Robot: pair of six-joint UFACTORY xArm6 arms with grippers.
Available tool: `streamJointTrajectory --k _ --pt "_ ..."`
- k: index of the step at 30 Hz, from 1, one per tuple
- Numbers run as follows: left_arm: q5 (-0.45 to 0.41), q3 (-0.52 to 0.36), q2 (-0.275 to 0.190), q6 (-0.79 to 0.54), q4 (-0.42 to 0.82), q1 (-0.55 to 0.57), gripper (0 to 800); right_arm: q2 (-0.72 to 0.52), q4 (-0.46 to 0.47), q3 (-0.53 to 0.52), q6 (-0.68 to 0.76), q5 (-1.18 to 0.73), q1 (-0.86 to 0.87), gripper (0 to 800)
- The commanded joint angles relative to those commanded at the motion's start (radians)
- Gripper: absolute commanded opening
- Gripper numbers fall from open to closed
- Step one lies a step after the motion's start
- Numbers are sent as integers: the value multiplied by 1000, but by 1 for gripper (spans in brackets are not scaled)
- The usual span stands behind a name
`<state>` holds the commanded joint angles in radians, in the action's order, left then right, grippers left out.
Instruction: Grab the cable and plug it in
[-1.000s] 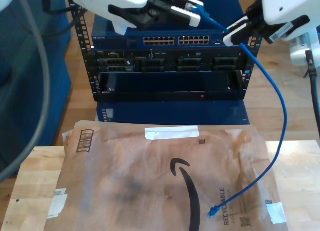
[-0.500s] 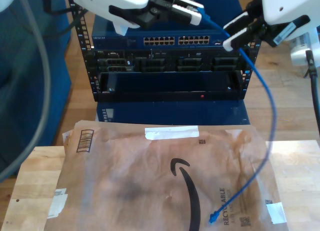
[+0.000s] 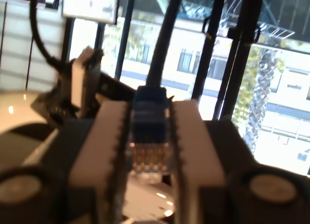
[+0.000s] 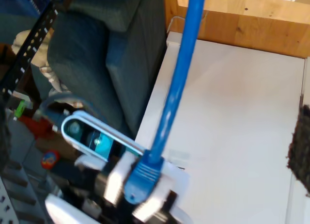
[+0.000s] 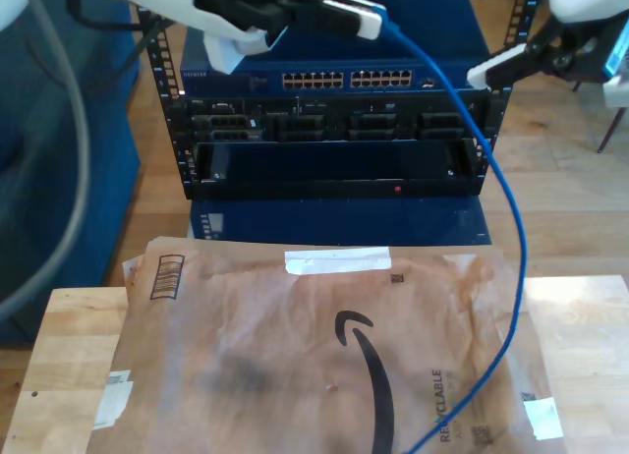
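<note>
Starting at the exterior view's left, my first tool point(image 5: 375, 22) hangs high above the equipment rack point(image 5: 334, 149), closed on the plug end of the cable point(image 5: 516, 267). The first wrist view confirms the grip. The plug point(image 3: 150, 129) sits pinched between the white ribbed pads point(image 3: 99, 151), its contacts are bare, and the cord leads away from the camera. Clamping the plug body rather than the cord is, I judge, what lets the connector be aimed at a socket without flopping.

Further along, the blue switch point(image 5: 344, 80) at the top of the rack shows its row of ports facing the table point(image 5: 69, 356), below and just beyond the held plug. From the plug the cable slopes down toward the exterior view's right, crosses the rack's right-hand post and hangs in a long slack curve. It then trails over the brown paper mailer point(image 5: 314, 375) and off the lower edge of that view. That slack should keep the cable from dragging on the plug.

At the exterior view's right, my second tool point(image 5: 484, 73) sits just beside the cable. It is wide open, and it does not touch the cord. Its own camera looks along the cable toward the clamped plug.
</note>
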<state>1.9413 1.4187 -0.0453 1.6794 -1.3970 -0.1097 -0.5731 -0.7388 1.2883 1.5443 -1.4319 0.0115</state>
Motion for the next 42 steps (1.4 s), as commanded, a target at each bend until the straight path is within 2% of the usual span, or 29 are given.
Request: streamJointTrajectory --k 5,10,13,18,22,26,31,36,42 --pt "49 0 31 72 -2 -9 2 -6 -2 -2 -61 26 -2 798" --pt "74 -6 48 127 -5 -14 2 -15 -9 -61 -149 206 -17 797" --pt "112 -12 49 158 -34 -15 2 -46 -11 -130 -175 311 -83 798" --pt "130 -38 61 187 -75 -40 2 -172 -11 -265 -193 431 -170 798" --pt "129 -38 81 216 -83 -51 2 -175 -15 -258 -192 431 -186 797" --pt "132 -37 94 230 -106 -58 2 -176 -81 -249 -199 431 -192 794" --pt "157 -31 103 230 -109 -58 2 -176 -147 -249 -270 440 -284 777" --pt "216 -35 103 241 -201 -64 2 -178 -152 -253 -275 499 -285 780" --pt "239 -40 104 258 -218 -64 2 -236 -160 -316 -287 606 -345 800"
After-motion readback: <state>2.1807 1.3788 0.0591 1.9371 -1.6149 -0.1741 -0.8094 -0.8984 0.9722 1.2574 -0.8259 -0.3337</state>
